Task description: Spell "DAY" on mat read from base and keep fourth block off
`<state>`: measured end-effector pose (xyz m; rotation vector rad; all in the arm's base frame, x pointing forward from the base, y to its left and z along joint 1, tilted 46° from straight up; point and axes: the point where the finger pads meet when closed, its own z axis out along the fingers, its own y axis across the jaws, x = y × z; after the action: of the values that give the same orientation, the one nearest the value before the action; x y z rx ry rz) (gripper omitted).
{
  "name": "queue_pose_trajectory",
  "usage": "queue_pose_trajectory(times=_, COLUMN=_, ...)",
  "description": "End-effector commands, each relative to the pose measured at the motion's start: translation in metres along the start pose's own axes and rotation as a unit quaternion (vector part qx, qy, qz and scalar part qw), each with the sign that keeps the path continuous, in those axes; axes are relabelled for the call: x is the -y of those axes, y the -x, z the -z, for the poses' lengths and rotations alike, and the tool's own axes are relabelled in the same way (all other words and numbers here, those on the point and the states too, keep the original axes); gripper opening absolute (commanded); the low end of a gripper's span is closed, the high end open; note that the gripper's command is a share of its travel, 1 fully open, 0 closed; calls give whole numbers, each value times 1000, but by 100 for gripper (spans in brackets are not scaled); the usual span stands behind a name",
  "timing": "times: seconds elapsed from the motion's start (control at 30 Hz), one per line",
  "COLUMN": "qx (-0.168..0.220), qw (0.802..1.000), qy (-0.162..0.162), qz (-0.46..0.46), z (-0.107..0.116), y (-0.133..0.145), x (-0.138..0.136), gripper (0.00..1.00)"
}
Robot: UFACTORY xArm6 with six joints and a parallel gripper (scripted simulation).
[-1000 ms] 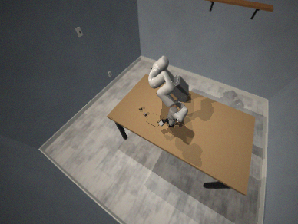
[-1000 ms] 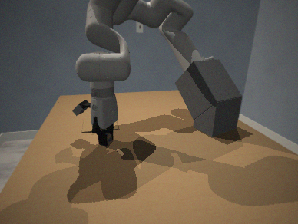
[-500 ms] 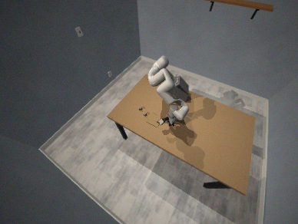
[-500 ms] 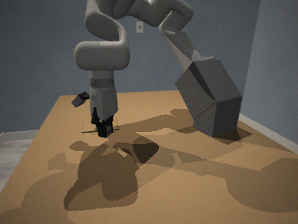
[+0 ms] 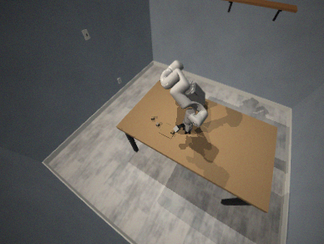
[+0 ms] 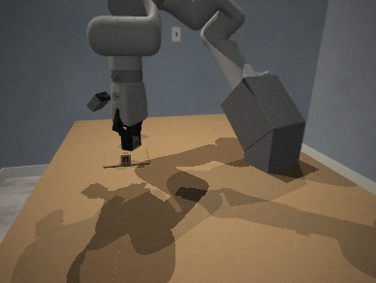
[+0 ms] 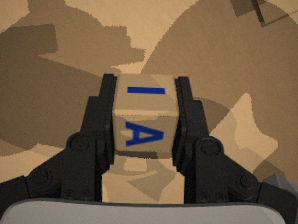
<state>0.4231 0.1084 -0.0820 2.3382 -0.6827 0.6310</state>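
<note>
So the gripper (image 5: 187, 132) (image 6: 131, 148) (image 7: 144, 94) has its jaws pinching a block with a blue A (image 7: 145, 134), held above the wooden table (image 5: 234, 146) (image 6: 252, 213) (image 7: 270, 65). Another block (image 5: 172, 132) (image 6: 126, 159) looks to be on the mat (image 5: 165, 135) (image 6: 108, 167), hard to be sure, with open wood between it and the table's near edge in the exterior view.

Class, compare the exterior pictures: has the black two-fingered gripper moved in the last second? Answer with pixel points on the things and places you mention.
Yes, upward in the exterior view: the black two-fingered gripper's (image 5: 187, 132) (image 6: 131, 147) (image 7: 146, 79) tips, earlier below the thin tan mat's (image 5: 165, 130) (image 6: 113, 165) (image 7: 280, 11) near edge, now show above it.
</note>
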Motion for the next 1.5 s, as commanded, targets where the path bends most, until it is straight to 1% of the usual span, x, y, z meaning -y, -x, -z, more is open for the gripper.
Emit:
queue_pose_trajectory(times=0.0, qx=-1, qw=1000, qy=-1, qz=-1, z=4, y=-1, x=1, gripper=27)
queue_pose_trajectory(times=0.2, qx=-1, qw=1000, qy=-1, qz=5, z=4, y=-1, x=0, gripper=27)
queue_pose_trajectory(times=0.37, qx=-1, qw=999, qy=-1, qz=49, z=4, y=-7, x=-4, gripper=27)
queue_pose_trajectory(times=0.43, qx=-1, qw=999, qy=-1, qz=49, z=4, y=-7, x=-4, gripper=27)
queue_pose_trajectory(times=0.53, qx=-1, qw=994, qy=-1, qz=105, z=5, y=-14, x=-9, gripper=27)
queue_pose_trajectory(times=0.73, qx=-1, qw=986, qy=-1, qz=165, z=5, y=-22, x=-15, gripper=27)
queue_pose_trajectory(times=0.93, qx=-1, qw=973, qy=-1, qz=229, z=6, y=-30, x=-22, gripper=27)
queue_pose_trajectory(times=1.0, qx=-1, qw=973, qy=-1, qz=229, z=6, y=-30, x=-22, gripper=27)
queue_pose_trajectory(times=1.03, qx=-1, qw=965, qy=-1, qz=261, z=6, y=-33, x=-25, gripper=27)
queue_pose_trajectory(times=1.23, qx=-2, qw=948, qy=-1, qz=319, z=6, y=-40, x=-32, gripper=27)
queue_pose_trajectory(times=1.47, qx=-2, qw=921, qy=-1, qz=390, z=7, y=-49, x=-40, gripper=27)
